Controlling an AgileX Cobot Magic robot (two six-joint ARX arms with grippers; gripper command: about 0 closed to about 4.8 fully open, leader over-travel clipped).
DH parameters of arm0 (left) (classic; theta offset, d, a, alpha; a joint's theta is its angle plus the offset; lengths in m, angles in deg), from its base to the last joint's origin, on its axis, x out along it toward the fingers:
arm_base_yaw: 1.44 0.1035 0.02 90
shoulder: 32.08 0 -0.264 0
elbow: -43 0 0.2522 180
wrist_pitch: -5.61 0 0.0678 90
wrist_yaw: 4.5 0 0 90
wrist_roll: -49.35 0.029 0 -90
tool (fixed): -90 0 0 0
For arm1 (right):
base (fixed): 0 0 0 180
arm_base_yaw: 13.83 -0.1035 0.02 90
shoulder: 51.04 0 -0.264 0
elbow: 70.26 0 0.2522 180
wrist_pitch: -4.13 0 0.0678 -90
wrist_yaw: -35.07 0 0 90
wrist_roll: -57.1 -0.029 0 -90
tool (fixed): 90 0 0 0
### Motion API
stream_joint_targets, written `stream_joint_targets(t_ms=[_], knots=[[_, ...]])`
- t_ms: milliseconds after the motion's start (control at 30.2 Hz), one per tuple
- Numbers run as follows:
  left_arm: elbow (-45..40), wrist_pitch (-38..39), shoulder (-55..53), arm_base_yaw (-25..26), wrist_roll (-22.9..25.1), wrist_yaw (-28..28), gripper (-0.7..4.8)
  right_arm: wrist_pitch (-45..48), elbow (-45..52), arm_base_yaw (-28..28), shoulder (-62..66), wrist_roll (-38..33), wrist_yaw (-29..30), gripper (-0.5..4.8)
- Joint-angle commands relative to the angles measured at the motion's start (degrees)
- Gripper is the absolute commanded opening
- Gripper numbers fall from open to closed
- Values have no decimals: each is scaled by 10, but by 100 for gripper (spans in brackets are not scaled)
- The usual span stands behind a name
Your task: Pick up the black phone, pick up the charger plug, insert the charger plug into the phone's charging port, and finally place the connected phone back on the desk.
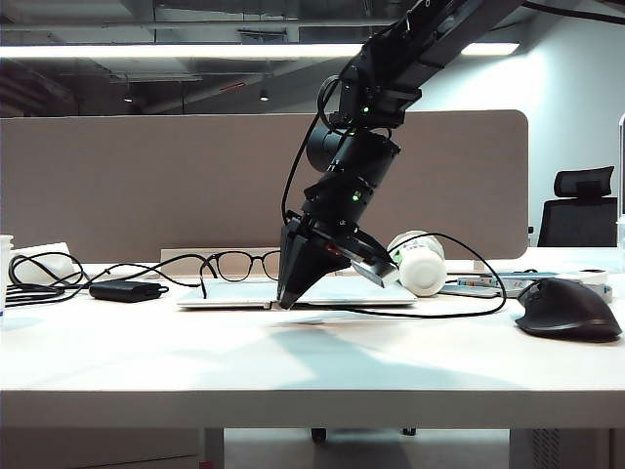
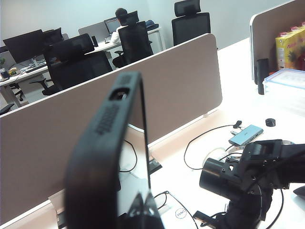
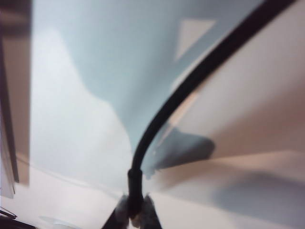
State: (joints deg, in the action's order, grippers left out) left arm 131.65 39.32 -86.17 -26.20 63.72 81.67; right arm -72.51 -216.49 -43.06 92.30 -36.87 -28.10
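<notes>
Matt black phone (image 2: 107,157), rubbery-looking case w/ a dimpled grip patch, pinched in left gripper (image 2: 140,214). Smooth black cable (image 3: 190,90) (plug end blurred), clamped in right gripper (image 3: 135,217) low over the smooth white desk (image 1: 293,366). Glossy black plastic mouse (image 1: 569,309). Cloth-like beige partition (image 1: 146,186).

One readable mark — a round Dell logo (image 2: 180,213) on the silver laptop (image 2: 183,220) — nothing else legible.
</notes>
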Motion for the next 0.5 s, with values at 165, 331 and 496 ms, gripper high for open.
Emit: stream_joint_targets(t_ms=[165, 331, 496], knots=[[4, -29, 3, 0, 2, 1, -6, 6, -2, -1, -5, 22, -44, -9], [4, -29, 3, 0, 2, 1, -7, 64, -2, 2, -5, 169, 3, -9], [4, -29, 3, 0, 2, 1, -6, 147, -2, 3, -5, 314, 139, -9]])
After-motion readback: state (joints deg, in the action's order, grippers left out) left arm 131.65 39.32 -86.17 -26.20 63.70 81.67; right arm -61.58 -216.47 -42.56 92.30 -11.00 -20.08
